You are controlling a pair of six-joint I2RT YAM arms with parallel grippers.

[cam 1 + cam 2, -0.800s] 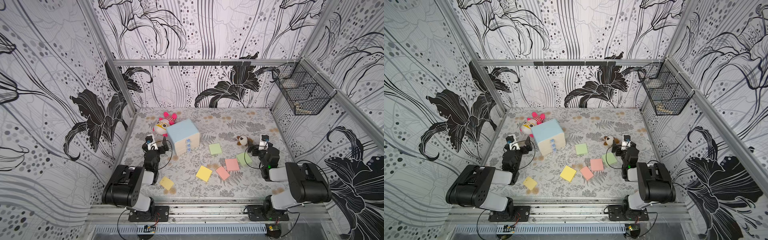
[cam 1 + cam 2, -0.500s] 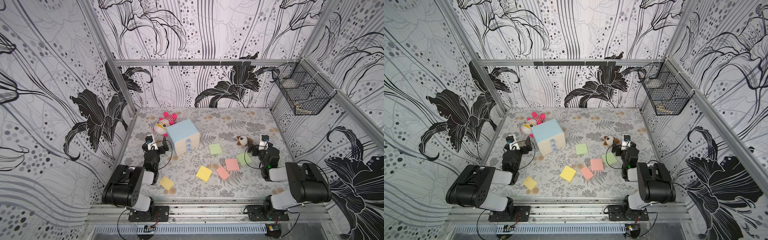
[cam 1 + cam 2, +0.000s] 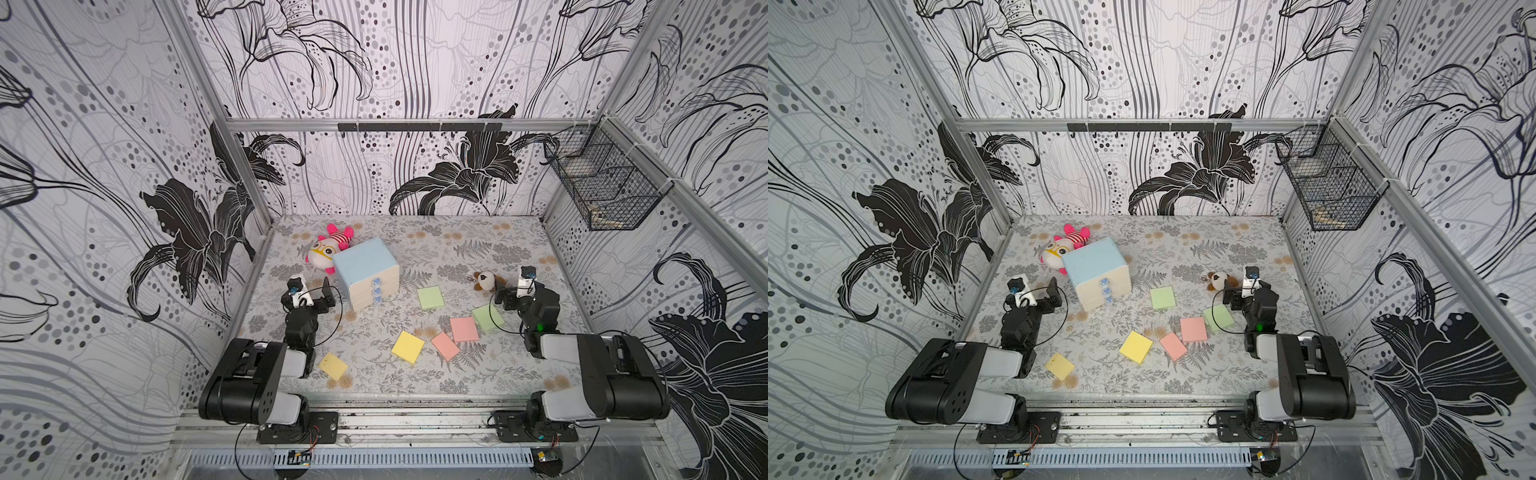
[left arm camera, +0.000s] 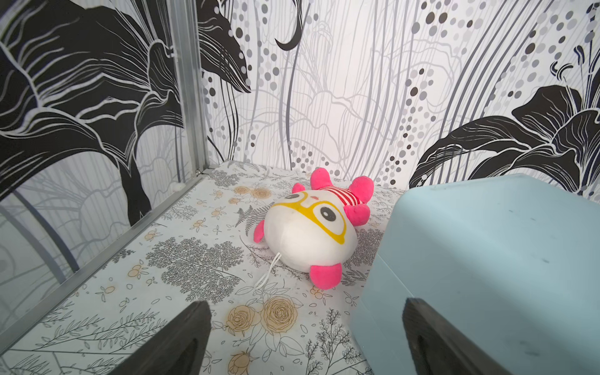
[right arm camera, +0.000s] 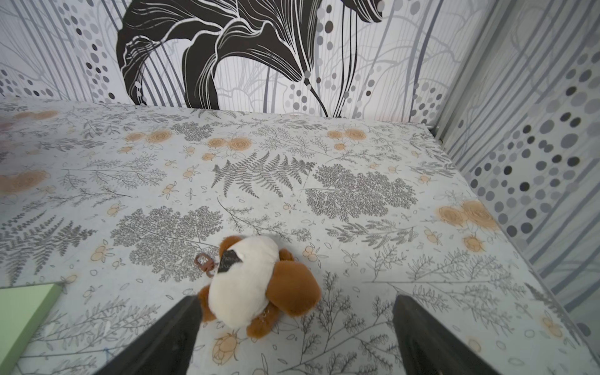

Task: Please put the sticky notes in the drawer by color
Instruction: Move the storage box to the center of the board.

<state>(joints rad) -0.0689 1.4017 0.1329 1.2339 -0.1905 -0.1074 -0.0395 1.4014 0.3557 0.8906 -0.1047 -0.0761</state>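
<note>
The drawer (image 3: pixel 365 272) (image 3: pixel 1096 270), a pale blue chest with three cream fronts, all shut, stands at the left-centre of the table. Six sticky notes lie flat in front of it: green (image 3: pixel 430 297) and green (image 3: pixel 488 317), pink (image 3: pixel 464 329) and pink (image 3: pixel 445 346), yellow (image 3: pixel 408 347) and yellow (image 3: pixel 333 366). My left gripper (image 3: pixel 315 291) (image 4: pixel 305 306) hovers open just left of the drawer (image 4: pixel 487 259), holding nothing. At the right, my right gripper (image 3: pixel 512 293) (image 5: pixel 297 302) is open and empty, beside the nearer green note (image 5: pixel 22 311).
A pink and white plush (image 3: pixel 328 253) (image 4: pixel 308 233) lies behind the drawer. A small brown and white plush dog (image 3: pixel 485 281) (image 5: pixel 253 279) lies just ahead of the right fingers. A wire basket (image 3: pixel 602 187) hangs on the right wall.
</note>
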